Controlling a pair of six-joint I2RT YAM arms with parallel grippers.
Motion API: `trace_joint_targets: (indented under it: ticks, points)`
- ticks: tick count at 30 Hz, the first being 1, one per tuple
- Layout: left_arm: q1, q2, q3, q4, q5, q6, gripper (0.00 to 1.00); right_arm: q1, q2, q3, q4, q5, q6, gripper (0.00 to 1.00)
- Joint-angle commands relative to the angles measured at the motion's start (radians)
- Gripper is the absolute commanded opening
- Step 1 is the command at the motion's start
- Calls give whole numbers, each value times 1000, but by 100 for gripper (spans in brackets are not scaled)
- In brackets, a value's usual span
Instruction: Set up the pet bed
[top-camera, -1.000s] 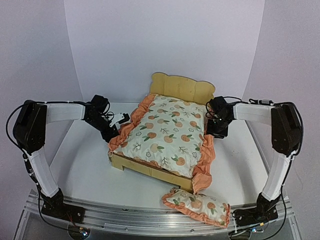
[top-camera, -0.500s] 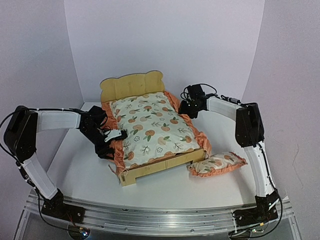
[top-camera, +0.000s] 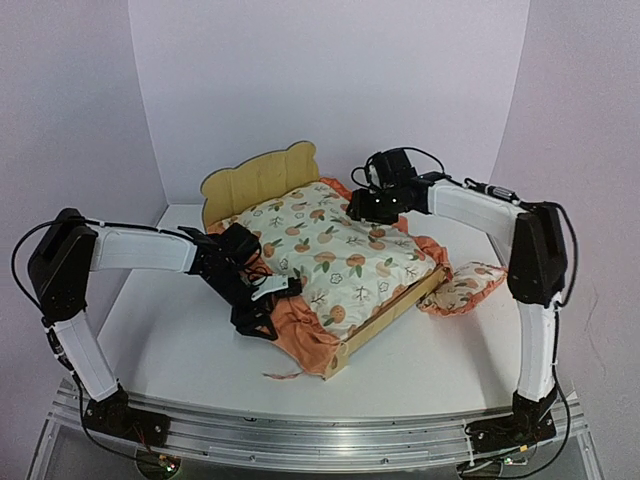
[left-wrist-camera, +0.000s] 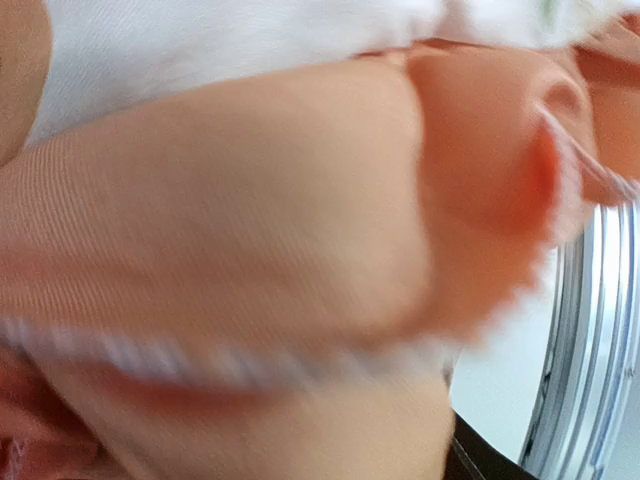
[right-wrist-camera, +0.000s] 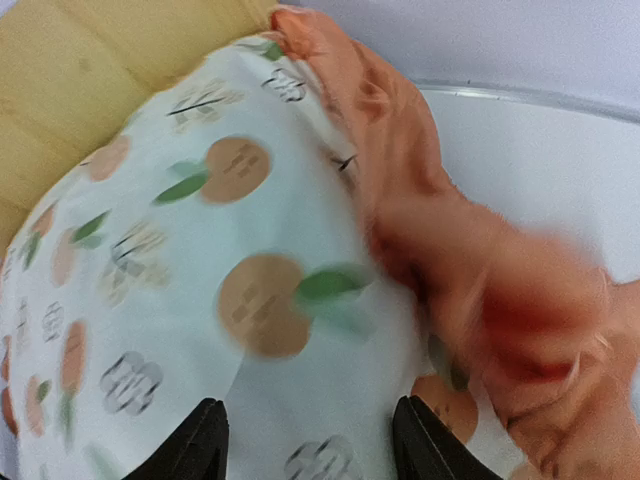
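No readable text, any view.
Mattress cushion and pillow: fruit, leaf and flower print only, no lettering. Pet bed headboard: plain plywood, unmarked. Arm housings: any labels too small to make out. Left wrist view: blurred orange fabric up close. Right wrist view: the same print, soft-focus, no characters.

The bed is light yellow-brown wood. The cushion is white with orange fruits, green leaves and little grey flowers, and its frill is orange. The pillow, at 3 o'clock, has the same print. The table is white.
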Motion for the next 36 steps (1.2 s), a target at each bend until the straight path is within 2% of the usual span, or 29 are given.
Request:
trace_joint_targets:
  ticks: [1, 4, 8, 11, 14, 17, 20, 24, 27, 30, 34, 36]
  points:
    - [-44, 50, 123, 215, 83, -40, 70, 41, -263, -111, -135, 174, -116, 60]
    - [-46, 60, 181, 186, 92, -62, 71, 32, -353, -189, -258, 276, -124, 61]
    - [-32, -7, 218, 120, 96, -35, 73, 24, -482, -330, -363, 344, -56, 62]
    - [27, -69, 269, 142, 105, -77, 78, 4, -563, -443, -391, 339, 29, 63]
    - [117, -66, 367, 137, 93, -143, 81, -7, -611, -526, -397, 329, 89, 63]
    - [172, -46, 426, 139, -79, -138, 85, -9, -628, -556, -411, 294, 122, 65]
    - [220, -21, 441, 170, -277, -72, 89, -10, -636, -581, -418, 264, 153, 68]
    - [341, 29, 491, 231, -402, -101, 97, -28, -600, -596, -412, 211, 161, 68]
    - [401, 86, 567, 227, -425, -137, 99, -57, -543, -590, -392, 143, 170, 62]
    - [426, 136, 628, 208, -447, -160, 100, -72, -489, -577, -382, 133, 156, 50]
    - [439, 116, 621, 165, -360, -173, 98, -75, -412, -522, -360, 54, 78, 37]
    - [438, 87, 596, 156, -319, -170, 98, -76, -375, -480, -357, 22, 54, 37]
